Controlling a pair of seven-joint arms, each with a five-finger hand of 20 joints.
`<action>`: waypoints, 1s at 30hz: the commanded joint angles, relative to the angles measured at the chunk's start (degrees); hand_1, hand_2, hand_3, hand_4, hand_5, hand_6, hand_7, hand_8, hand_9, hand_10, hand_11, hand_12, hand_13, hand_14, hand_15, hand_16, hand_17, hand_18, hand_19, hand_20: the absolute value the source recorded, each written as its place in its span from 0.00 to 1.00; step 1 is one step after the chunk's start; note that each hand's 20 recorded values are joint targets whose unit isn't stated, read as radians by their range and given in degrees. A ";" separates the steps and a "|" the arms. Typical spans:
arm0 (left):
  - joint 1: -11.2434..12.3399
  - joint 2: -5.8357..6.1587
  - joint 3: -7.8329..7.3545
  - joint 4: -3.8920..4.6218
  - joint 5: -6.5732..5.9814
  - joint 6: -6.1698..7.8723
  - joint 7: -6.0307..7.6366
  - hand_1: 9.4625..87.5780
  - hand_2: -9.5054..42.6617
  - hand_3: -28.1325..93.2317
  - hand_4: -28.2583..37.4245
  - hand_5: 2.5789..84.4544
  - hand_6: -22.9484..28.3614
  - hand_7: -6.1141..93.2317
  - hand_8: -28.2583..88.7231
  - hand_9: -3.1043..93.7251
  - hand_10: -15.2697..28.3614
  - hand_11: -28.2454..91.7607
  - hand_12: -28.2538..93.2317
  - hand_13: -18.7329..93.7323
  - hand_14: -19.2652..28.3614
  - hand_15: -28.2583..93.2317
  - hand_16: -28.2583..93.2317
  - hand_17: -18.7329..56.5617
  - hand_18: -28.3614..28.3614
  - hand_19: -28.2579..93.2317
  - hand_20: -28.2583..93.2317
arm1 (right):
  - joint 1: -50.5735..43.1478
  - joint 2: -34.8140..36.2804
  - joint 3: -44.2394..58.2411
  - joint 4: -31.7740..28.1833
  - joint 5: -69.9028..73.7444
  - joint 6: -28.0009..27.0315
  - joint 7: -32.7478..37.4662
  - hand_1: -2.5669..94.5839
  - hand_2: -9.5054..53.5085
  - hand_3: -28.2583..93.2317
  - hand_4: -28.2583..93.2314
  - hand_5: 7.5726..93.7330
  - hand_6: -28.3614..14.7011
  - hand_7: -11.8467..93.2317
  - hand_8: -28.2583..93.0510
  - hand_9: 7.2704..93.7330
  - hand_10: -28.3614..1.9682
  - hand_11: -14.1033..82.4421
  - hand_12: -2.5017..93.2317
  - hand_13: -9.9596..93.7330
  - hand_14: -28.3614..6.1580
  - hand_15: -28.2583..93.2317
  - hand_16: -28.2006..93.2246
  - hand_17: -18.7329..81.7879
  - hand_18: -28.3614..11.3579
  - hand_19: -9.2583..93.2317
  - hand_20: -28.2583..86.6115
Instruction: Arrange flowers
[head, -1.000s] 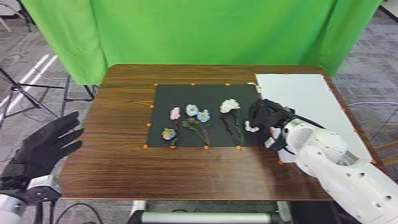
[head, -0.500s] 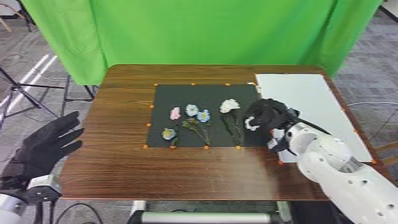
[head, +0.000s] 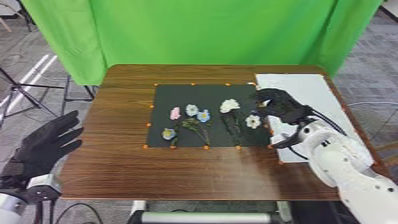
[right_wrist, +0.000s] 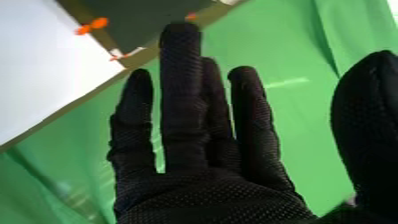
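Observation:
In the head view my right hand (head: 282, 106) is over the border between the dark mat (head: 182, 91) and the white sheet (head: 289, 84). A white flower (head: 252, 121) lies on the mat just beside it. Further left on the mat lie a larger white flower (head: 229, 105), a pink flower (head: 175, 113), pale blue flowers (head: 203, 116) and a blue-and-yellow flower (head: 169, 133), with green stems. My left hand (head: 40, 145) is off the table's left edge, its fingers extended. The right wrist view has my right hand (right_wrist: 200, 185) with straight fingers, holding nothing.
Orange markers (head: 206, 147) line the mat and sheet edges on the brown wooden table (head: 178, 172). A green curtain (head: 213, 35) hangs behind the table. A tripod (head: 31, 95) stands on the floor at the left.
My right hand has moved up and to the right, off the white flower near the mat's right side, which is now uncovered. My left hand has stayed still.

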 joint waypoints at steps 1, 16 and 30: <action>0.85 -0.17 1.54 -1.94 3.27 8.62 6.36 0.18 0.14 0.80 0.00 0.28 0.49 0.25 0.16 0.23 0.57 0.33 0.38 0.29 0.66 0.36 0.28 0.09 0.83 0.53 0.31 | -10.04 -5.14 9.23 -3.67 28.84 8.20 -10.48 0.20 0.18 0.96 0.03 0.32 0.59 0.29 0.14 0.34 0.53 0.27 0.26 0.41 0.55 0.46 0.43 0.28 0.24 0.60 0.56; -3.80 -1.94 2.81 -3.19 0.97 5.59 8.03 0.16 0.11 0.77 0.00 0.21 0.46 0.22 0.17 0.18 0.53 0.27 0.41 0.25 0.63 0.26 0.32 0.04 0.87 0.50 0.29 | -22.09 -19.24 21.90 -8.68 53.01 -5.02 -11.25 0.14 0.15 0.91 0.03 0.26 0.64 0.19 0.17 0.25 0.62 0.16 0.26 0.28 0.54 0.20 0.54 0.17 0.28 0.35 0.43; -2.55 -3.86 3.32 -3.15 0.12 4.81 6.74 0.15 0.07 0.75 0.00 0.19 0.46 0.21 0.18 0.17 0.52 0.22 0.43 0.24 0.64 0.22 0.33 0.01 0.89 0.50 0.27 | -24.68 -22.17 23.64 -10.13 51.24 -5.12 -8.94 0.13 0.14 0.90 0.04 0.24 0.59 0.18 0.18 0.23 0.54 0.15 0.28 0.26 0.51 0.18 0.56 0.12 0.27 0.36 0.41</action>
